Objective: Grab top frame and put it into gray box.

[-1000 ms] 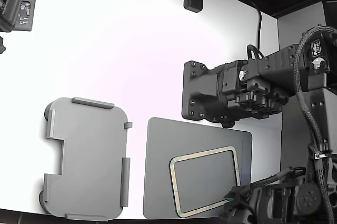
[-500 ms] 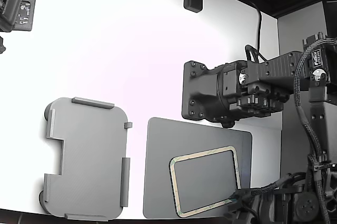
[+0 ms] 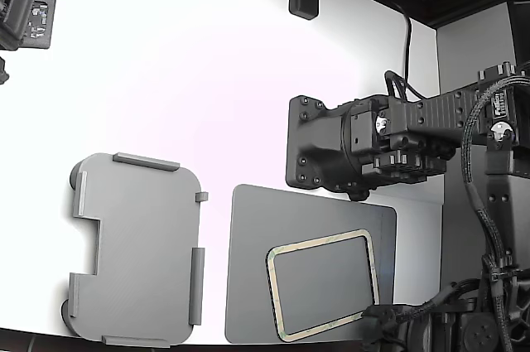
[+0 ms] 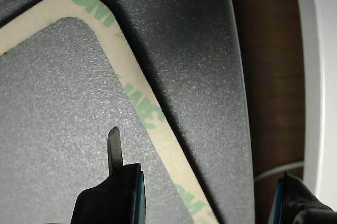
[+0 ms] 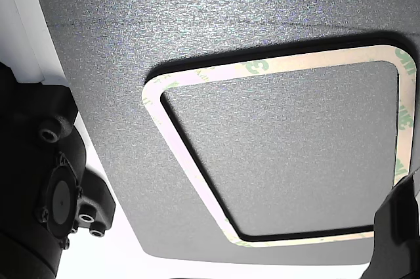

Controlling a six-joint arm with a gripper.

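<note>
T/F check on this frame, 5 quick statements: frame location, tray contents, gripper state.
1. The top frame lies on the dark gray mat. True.
2. The gray box already holds the frame. False: nothing is in it; the frame is on the mat.
3. The gray box sits to the exterior view's left of the mat. True.
4. The gripper is shut on the frame. False: in the wrist view its fingers sit apart, one on each side of the frame's rim, nothing clamped.
5. The frame's rim carries green printed lettering. True, seen in the wrist view.
</note>
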